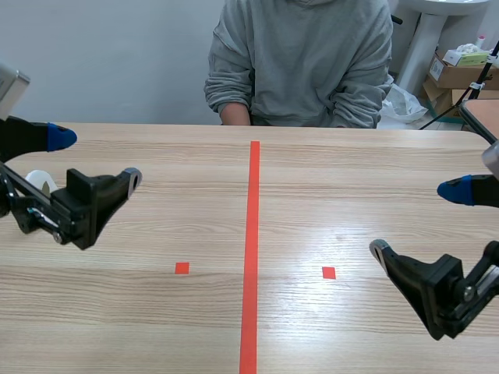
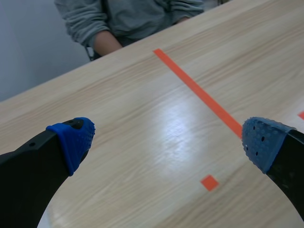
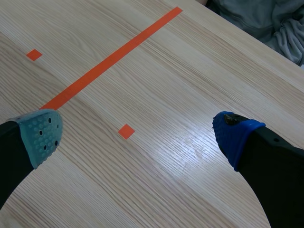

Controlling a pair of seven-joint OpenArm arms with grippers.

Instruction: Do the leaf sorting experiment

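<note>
Sitting across the table [image 1: 351, 179], a person in a grey sweatshirt [image 1: 300, 62] rests both forearms at its far edge, straight behind the long orange-red tape line that splits the wooden top. One small tape square lies on each side of that line, on the half nearer the robot. A white roll-like object [image 1: 39, 181] sits on the table just behind the left arm [image 1: 78, 206], partly hidden by it; what it is cannot be told. Beyond the table's far right corner stand cardboard boxes [image 1: 460, 74], a white pedestal [image 1: 425, 39] and a crumpled plastic bag [image 1: 401, 101]. Where the leaves are cannot be told from these views.

The left arm comes in low at the table's left edge. The left jaws stand wide apart and hold nothing: one blue pad [image 1: 58, 138] sits toward the far side, and the other finger points toward the middle line. In the left wrist view a tape square shows between the fingers.

The right arm [image 1: 437, 292] mirrors it near the right edge. The right jaws are likewise spread and hold nothing, and a grey-green pad [image 3: 42, 133] and its blue partner flank the other tape square.

Both arms are well apart from the line, from each other and from the person. A wide stretch of wood with the tape marks lies between them.
</note>
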